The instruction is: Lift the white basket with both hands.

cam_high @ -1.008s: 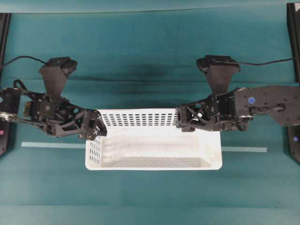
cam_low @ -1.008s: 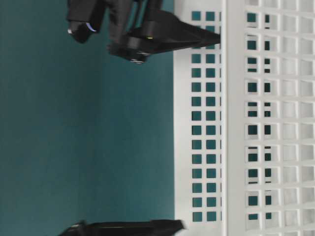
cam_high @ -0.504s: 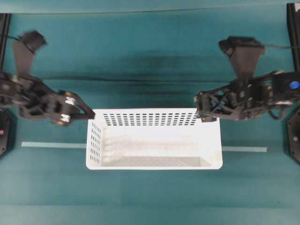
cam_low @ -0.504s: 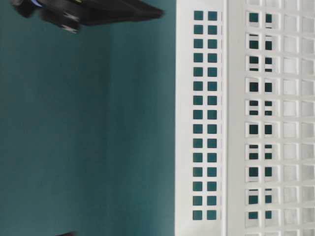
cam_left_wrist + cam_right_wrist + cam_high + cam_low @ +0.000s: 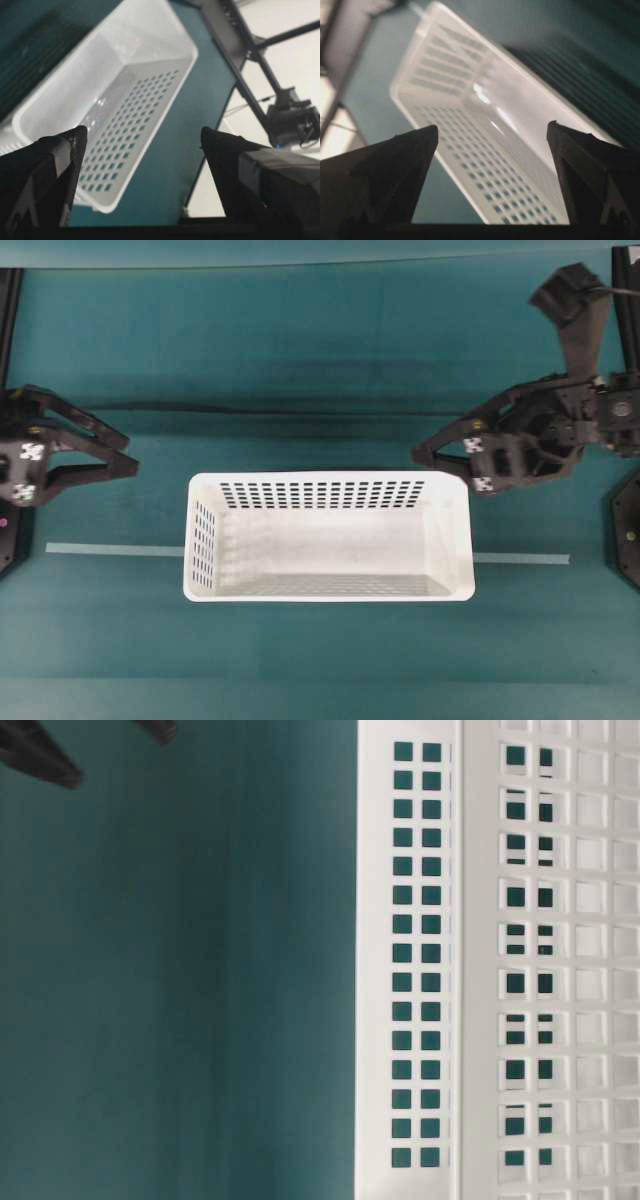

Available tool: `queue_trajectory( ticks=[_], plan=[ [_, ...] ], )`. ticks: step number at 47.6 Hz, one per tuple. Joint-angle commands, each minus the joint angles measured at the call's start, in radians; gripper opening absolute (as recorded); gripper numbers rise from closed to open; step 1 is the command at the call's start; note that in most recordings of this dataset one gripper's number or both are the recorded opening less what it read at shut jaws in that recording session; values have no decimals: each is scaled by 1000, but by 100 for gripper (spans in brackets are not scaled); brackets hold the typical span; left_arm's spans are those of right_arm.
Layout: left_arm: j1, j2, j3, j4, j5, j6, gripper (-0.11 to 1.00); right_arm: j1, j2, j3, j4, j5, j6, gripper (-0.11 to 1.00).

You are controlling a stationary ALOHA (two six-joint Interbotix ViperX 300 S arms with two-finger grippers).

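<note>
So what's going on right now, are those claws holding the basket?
Left gripper open, clear of the basket. Right gripper open, just off its far corner, not touching. Basket flat on the table, empty. Nothing in the way.

Black truss-fingered left gripper (image 5: 125, 456) and right gripper (image 5: 425, 462) carry white-and-black square tags.

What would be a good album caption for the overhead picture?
White basket sits on the teal table, with the open left gripper and open right gripper apart from it on either side.
</note>
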Motion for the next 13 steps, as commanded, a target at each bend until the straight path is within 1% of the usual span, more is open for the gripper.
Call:
queue_trajectory(
  ticks=[1,6,7,8,13],
  plan=[
    [-3,-20,-11,3,-20,54,93,2,-37,21,-5,-94,-44,93],
    [-8,-48,-9,3,-51,155,93,3,-87,58,-14,-173,-141,91],
    [-9,-54,-9,3,-58,181,93,3,-100,63,-18,-187,-166,91],
    [-11,-61,-9,5,-67,221,93,3,-109,67,-20,-199,-192,91],
    [-14,-95,-9,3,-104,347,93,5,-166,92,-28,-249,-322,91]
  ],
)
